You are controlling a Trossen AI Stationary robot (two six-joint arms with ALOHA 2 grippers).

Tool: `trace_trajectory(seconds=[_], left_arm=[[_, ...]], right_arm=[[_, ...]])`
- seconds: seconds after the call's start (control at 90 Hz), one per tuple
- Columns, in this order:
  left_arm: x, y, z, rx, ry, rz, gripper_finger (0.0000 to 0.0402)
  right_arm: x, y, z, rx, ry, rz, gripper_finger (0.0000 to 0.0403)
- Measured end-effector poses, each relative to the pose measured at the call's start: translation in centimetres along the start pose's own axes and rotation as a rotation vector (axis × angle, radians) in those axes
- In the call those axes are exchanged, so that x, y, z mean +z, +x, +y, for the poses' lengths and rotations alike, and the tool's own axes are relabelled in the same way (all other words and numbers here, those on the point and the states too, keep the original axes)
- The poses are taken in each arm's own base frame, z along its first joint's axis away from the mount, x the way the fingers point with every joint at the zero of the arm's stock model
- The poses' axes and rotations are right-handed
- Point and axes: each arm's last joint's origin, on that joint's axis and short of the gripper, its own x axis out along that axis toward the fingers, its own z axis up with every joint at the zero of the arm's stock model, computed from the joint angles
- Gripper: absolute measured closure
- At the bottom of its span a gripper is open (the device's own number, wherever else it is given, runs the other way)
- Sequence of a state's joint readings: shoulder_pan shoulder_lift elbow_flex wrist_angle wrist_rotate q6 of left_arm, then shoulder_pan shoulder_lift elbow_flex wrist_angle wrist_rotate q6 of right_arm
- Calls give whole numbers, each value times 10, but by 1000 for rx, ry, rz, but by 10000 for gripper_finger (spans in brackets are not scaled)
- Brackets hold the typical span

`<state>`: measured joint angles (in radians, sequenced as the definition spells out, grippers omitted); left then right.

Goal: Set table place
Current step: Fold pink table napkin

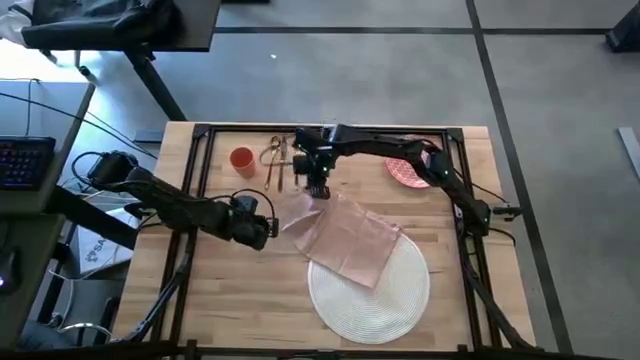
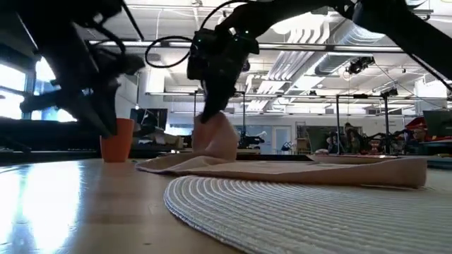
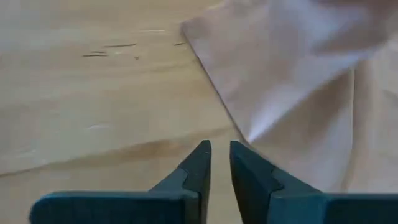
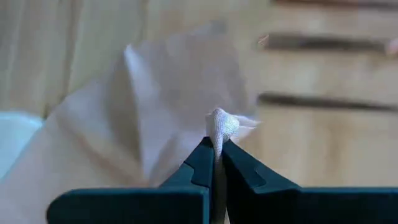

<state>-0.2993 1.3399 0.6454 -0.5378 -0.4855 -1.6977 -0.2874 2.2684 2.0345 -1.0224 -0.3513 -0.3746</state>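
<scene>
Butcher-block table point(image 1: 230, 310): the napkin point(image 1: 345, 240) lies half over the white woven placemat point(image 1: 375, 295). Right gripper point(image 1: 318, 190) is pinched on its corner, lifting it. It's soft, floppy cloth, so grab edges. Left gripper point(image 1: 268, 228) hovers beside it, nearly closed and empty.

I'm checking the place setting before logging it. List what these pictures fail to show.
- Gold cutlery: too small in the high view to tell which pieces; only partly seen in the right wrist view.
- Pink plate: the right arm crosses it in the high view, so its pattern is unreadable.
- Placemat: the napkin covers its upper part.
- Right gripper: shut on napkin; the pinched corner is partly hidden between the fingers.
</scene>
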Motion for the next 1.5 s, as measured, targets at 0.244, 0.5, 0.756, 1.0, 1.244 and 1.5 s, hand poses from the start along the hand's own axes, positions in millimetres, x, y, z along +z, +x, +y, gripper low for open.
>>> trace_trajectory(seconds=[0.244, 0.5, 0.756, 1.0, 1.244, 1.5], left_arm=[[13, 26, 13, -79, -16, -127, 290], [32, 44, 9, -170, 123, -220, 270], [43, 71, -5, -181, 344, -217, 270], [41, 104, -21, -122, 321, -136, 270], [40, 113, -32, -59, 352, -70, 297], [47, 99, -47, -107, 373, -43, 397]], right_arm=[[-45, 0, 21, 21, -3, 30, 403], [-62, 7, 44, 75, -13, 30, 403], [-56, 13, 65, 100, -76, 35, 403], [-57, 13, 67, 108, -78, 46, 403], [-56, 3, 69, 94, -80, 38, 403], [-56, -30, 57, -37, -3, -30, 403]])
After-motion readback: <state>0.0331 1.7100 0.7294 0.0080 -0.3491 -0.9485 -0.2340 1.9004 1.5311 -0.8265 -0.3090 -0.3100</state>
